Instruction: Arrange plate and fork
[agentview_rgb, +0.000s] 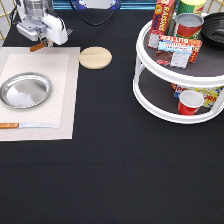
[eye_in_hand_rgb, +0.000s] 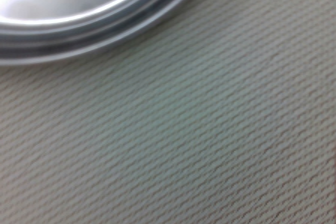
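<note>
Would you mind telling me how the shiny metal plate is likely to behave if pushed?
The plate looks thin and rigid, probably light. Its polished surface suggests slippery gripping. Lying flat on the woven placemat, it would likely slide rather than tip.

This looks like a robot lab staged as a kitchen. A flat black counter (agentview_rgb: 125, 175) carries a beige woven placemat (agentview_rgb: 65, 80) at its left edge, set as a dining place with a shiny metal plate (agentview_rgb: 25, 90) and a wooden-handled knife (agentview_rgb: 20, 125) along the mat's near edge. A round wooden coaster (agentview_rgb: 95, 57) lies beside the mat. At the right edge a white two-tier turntable rack (agentview_rgb: 150, 95) holds grocery boxes, tins and a red cup (agentview_rgb: 190, 102). Cables (agentview_rgb: 95, 15) trail along the far edge.
</note>
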